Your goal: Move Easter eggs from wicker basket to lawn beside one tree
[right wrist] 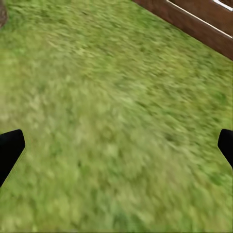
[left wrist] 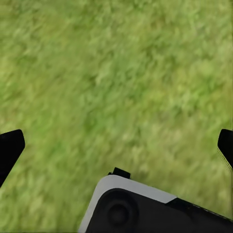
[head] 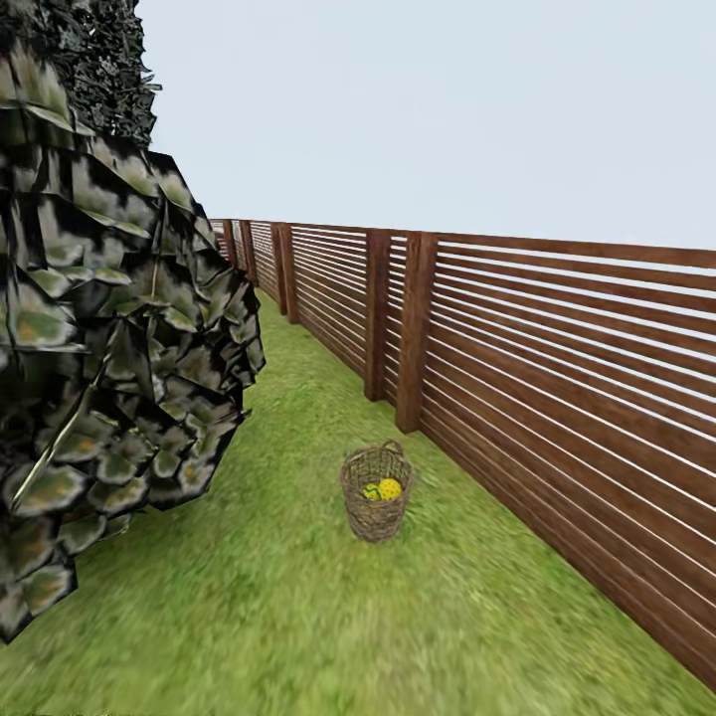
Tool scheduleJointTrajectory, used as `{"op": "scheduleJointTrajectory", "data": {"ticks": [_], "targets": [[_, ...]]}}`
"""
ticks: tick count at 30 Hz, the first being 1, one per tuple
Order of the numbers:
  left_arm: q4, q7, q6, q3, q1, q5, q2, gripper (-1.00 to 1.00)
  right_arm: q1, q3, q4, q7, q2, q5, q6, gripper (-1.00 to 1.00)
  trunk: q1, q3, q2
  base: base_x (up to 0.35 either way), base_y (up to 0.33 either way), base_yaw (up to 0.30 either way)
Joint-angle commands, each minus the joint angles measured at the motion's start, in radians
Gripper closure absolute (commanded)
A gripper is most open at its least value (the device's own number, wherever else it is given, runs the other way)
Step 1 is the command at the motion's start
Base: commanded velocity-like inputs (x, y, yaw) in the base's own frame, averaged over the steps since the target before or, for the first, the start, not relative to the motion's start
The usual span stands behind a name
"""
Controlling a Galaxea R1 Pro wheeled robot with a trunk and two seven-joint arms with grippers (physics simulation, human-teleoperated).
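Left gripper [left wrist: 116, 145]: fingers [left wrist: 10, 145] spread wide, released, nothing between, aimed down at bare lawn [left wrist: 121, 73]. Right gripper [right wrist: 116, 145]: same, fingers [right wrist: 10, 145] apart, empty, over grass; fence [right wrist: 194, 19] base beyond. Likely carried low and empty for transit. Head view: wicker basket [head: 376, 497] upright on lawn at 12 o'clock, well ahead, near fence at 2 o'clock. Easter eggs [head: 388, 488] inside, two visible, third can't tell. Dark leafy bush [head: 109, 348] at 9 o'clock. Judgement: approach phase, no egg extracted yet.
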State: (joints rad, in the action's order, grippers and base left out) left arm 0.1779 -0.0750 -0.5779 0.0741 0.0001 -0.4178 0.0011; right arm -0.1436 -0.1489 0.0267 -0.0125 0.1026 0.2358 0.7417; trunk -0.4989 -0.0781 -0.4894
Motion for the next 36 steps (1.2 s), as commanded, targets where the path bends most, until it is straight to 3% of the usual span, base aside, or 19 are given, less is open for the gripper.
{"op": "scheduleJointTrajectory", "data": {"ticks": [1,19,36], "targets": [[0.002,-0.008,-0.002,0.008,0.000,-0.003,0.000,-1.00,-0.001,-0.008,0.000,-0.001,-0.001,-0.007,0.002,-1.00,-0.001,-0.002,-0.002,0.282,-0.139,0.276],[0.002,-0.007,-0.002,0.009,0.000,-0.003,-0.001,-1.00,-0.001,-0.008,-0.001,-0.001,0.000,-0.007,0.002,-1.00,-0.001,-0.002,-0.002,0.294,-0.130,0.276],[0.002,-0.007,0.000,0.009,0.000,-0.003,-0.001,-1.00,-0.001,-0.008,-0.001,-0.001,0.000,-0.007,0.001,-1.00,-0.001,-0.002,-0.002,0.125,-0.304,0.254]]}}
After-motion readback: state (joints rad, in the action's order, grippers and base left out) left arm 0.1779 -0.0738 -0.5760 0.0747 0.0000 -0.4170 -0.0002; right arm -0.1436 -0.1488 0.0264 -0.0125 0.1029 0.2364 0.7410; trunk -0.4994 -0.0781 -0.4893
